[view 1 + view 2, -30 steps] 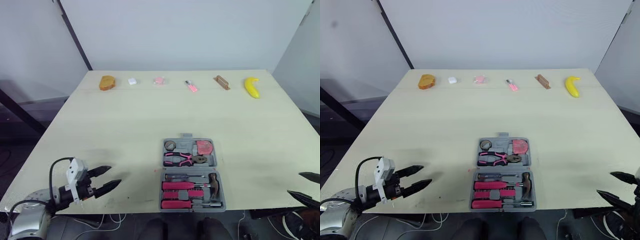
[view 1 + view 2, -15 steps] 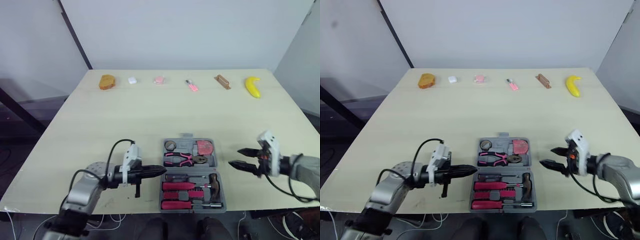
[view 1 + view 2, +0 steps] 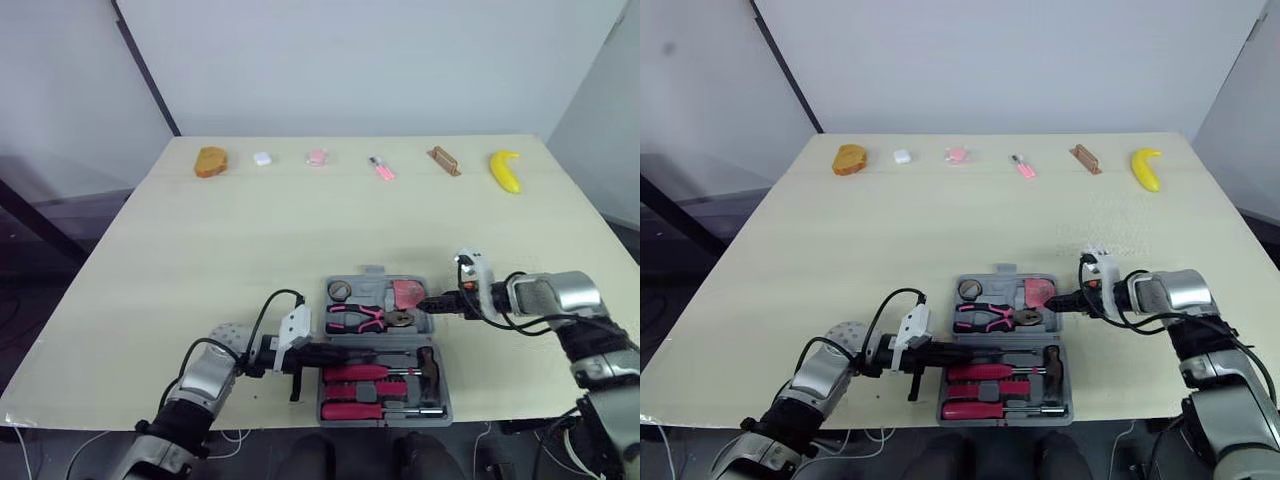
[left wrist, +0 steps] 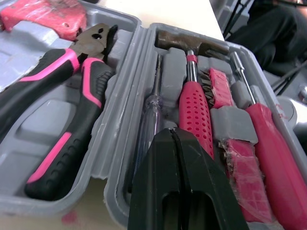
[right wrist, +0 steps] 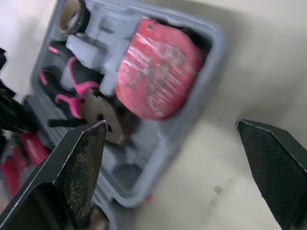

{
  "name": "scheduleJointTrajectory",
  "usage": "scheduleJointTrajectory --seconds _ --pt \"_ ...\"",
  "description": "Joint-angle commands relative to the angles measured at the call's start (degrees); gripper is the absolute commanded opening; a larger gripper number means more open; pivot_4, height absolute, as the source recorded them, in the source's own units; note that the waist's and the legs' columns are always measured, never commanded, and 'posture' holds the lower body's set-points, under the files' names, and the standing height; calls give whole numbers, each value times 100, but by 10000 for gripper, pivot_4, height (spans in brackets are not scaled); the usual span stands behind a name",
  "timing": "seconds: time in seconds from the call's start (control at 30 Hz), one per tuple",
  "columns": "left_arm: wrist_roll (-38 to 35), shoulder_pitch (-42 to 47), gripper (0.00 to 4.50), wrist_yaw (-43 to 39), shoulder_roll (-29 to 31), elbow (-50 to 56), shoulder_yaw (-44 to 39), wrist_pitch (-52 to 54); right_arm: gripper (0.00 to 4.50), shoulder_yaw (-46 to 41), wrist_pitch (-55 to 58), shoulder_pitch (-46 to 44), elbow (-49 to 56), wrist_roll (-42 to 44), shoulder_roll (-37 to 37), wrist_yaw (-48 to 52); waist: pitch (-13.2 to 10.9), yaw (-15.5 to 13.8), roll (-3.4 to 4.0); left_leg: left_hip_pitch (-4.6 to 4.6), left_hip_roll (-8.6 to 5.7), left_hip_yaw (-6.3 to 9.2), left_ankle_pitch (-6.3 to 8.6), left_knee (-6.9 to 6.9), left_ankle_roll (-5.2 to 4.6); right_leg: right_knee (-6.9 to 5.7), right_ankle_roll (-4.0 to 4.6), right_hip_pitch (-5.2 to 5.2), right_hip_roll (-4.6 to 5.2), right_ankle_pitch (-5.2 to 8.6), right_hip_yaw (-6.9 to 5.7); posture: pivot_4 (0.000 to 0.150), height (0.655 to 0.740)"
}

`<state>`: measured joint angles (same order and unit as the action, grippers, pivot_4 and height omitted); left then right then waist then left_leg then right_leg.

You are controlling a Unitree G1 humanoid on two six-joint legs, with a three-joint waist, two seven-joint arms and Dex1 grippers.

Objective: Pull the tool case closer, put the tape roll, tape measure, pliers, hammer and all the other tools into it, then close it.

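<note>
The grey tool case (image 3: pixel 436 322) lies open near the table's front edge. Its far half holds the tape roll (image 3: pixel 340 291), the pink tape measure (image 3: pixel 408 294) and the pliers (image 3: pixel 357 319). Its near half holds the hammer (image 3: pixel 428 366) and pink-handled screwdrivers (image 3: pixel 362 372). My left gripper (image 3: pixel 330 352) is shut on nothing. Its tips (image 4: pixel 175 139) lie over the left rim of the near half, by a thin screwdriver (image 4: pixel 146 127). My right gripper (image 3: pixel 428 303) is open at the right edge of the far half, its fingers (image 5: pixel 81 158) spread wide beside the tape measure (image 5: pixel 160 81).
Along the table's far edge lie a brown bun (image 3: pixel 210 160), a small white piece (image 3: pixel 262 158), a pink piece (image 3: pixel 317 158), a small pink tool (image 3: pixel 380 169), a brown block (image 3: pixel 444 161) and a banana (image 3: pixel 505 171). The table's front edge runs just below the case.
Both arms have come in from the table's front corners to the case. The left gripper has gone from open to shut. The right gripper has stayed open.
</note>
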<state>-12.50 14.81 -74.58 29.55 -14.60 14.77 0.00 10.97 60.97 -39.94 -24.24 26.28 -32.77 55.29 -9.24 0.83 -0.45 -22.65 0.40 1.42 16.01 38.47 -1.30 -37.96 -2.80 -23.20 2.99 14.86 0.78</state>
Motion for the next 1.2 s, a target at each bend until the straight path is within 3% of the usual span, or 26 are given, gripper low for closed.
scheduleJointTrajectory --seconds 0.03,0.47,0.63,0.73,0.87,1.0,1.2 --pt "215 -148 290 16 9 -226 145 -162 45000 101 -45 -241 -325 -57 133 362 1 4 2 1 1 -1 0 0 0 0 0 0 0 0 0 1500 7400" --pt "423 -161 290 71 -21 -967 164 -1019 45000 -825 597 -245 -144 557 345 624 15 31 21 5 3 -1 0 -1 0 -7 1 0 -3 0 3 1500 7400" --pt "77 -285 290 -169 51 -754 -20 -1320 45000 -1243 935 -84 278 854 325 490 16 47 23 7 7 -1 0 -1 0 -8 1 0 -4 -1 4 1500 7400" --pt "-607 -518 290 -368 289 -10 -385 -700 45000 -1501 1211 89 702 1096 269 397 15 104 23 -1 19 0 0 -3 0 -8 1 -7 -4 0 5 1500 7400" --pt "-1392 -997 290 -496 1161 921 -1055 557 45000 -1948 1684 390 1520 1564 167 236 9 134 24 -28 23 3 0 -5 0 -12 1 -31 -1 0 5 1500 7400" --pt "-1783 -1519 290 -543 2076 915 -1948 1312 45000 -2650 2624 916 2828 2367 -12 9 6 131 28 -26 23 1 1 -9 -1 -8 1 -30 2 0 5 1500 7400" --pt "-2040 -1496 290 304 1747 1009 -2650 1727 45000 -3403 3153 2131 4619 4087 -482 -513 4 -8 23 -24 18 1 1 -7 -1 -4 -2 -24 9 0 -2 1500 7400"
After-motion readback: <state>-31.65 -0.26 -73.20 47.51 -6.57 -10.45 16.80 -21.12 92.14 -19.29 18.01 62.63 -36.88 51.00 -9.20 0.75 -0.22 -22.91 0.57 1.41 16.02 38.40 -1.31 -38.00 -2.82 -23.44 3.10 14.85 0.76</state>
